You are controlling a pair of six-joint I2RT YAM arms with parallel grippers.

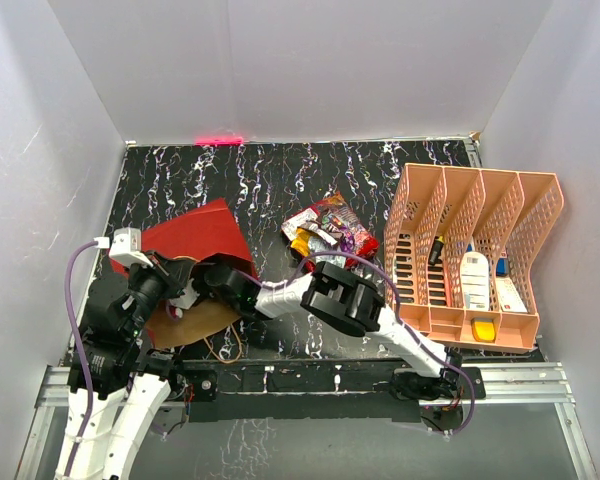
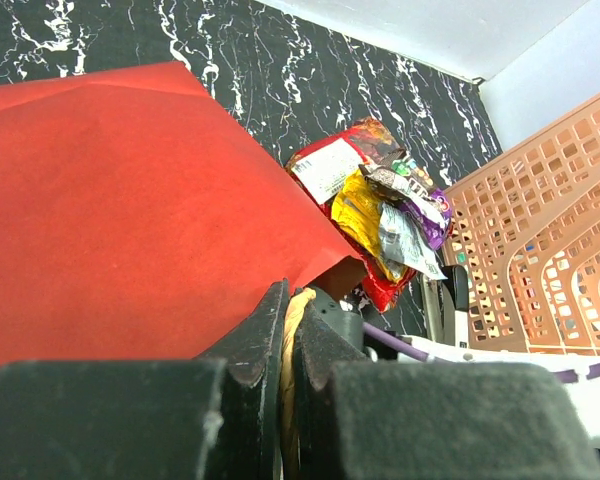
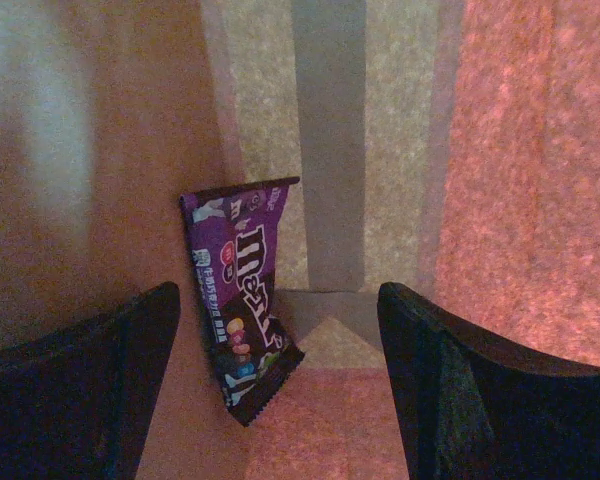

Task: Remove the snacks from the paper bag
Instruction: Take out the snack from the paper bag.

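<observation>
The red paper bag [image 1: 195, 235] lies on its side at the left of the table, brown mouth toward me. My left gripper [image 2: 288, 335] is shut on its tan cord handle [image 2: 300, 300] at the bag's mouth [image 1: 180, 292]. My right gripper [image 1: 225, 280] reaches into the bag. In the right wrist view it is open [image 3: 278, 305] inside the brown interior, with a purple snack packet [image 3: 242, 310] lying between its fingers, nearer the left one. A pile of red, yellow, purple and silver snacks [image 1: 325, 232] lies on the table right of the bag, also seen in the left wrist view [image 2: 380, 200].
A salmon-orange lattice file rack [image 1: 475, 255] stands at the right, holding a white bottle [image 1: 473, 275] and other items. White walls enclose the black marbled table [image 1: 270, 175]. A loose cord loop [image 1: 225, 348] lies near the front edge.
</observation>
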